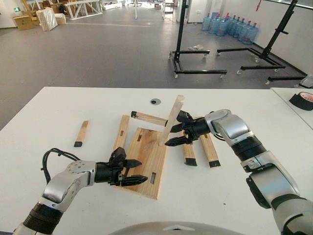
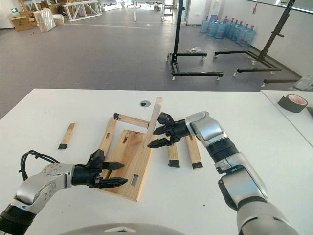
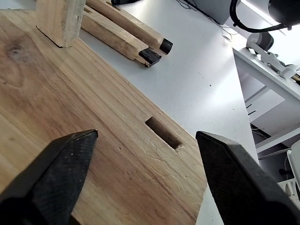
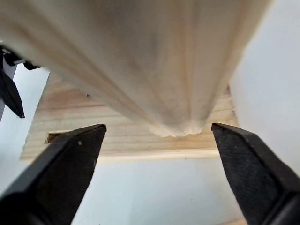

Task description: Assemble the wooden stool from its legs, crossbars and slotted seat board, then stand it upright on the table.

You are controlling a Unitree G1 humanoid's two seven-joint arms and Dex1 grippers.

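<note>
The slotted seat board (image 1: pixel 146 161) lies flat mid-table. One wooden leg (image 1: pixel 172 118) stands tilted with its lower end in a slot at the board's far right corner. My right gripper (image 1: pixel 178 131) is open, its fingers straddling this leg (image 4: pixel 140 61) without touching it. At the board's near left edge my left gripper (image 1: pixel 133 172) is open, one finger above the wood (image 3: pixel 93 140) near an empty slot (image 3: pixel 162 132). Two legs (image 1: pixel 199 149) lie right of the board, one leg (image 1: pixel 121 133) along its left side, a short crossbar behind it. A short crossbar (image 1: pixel 81 133) lies far left.
A round cable hole (image 1: pixel 155 102) sits in the white table (image 1: pixel 58 112) behind the parts. A black tape roll (image 1: pixel 304 100) rests on the neighbouring table at right. Black wheeled racks (image 1: pixel 198 54) and water bottles stand on the floor beyond.
</note>
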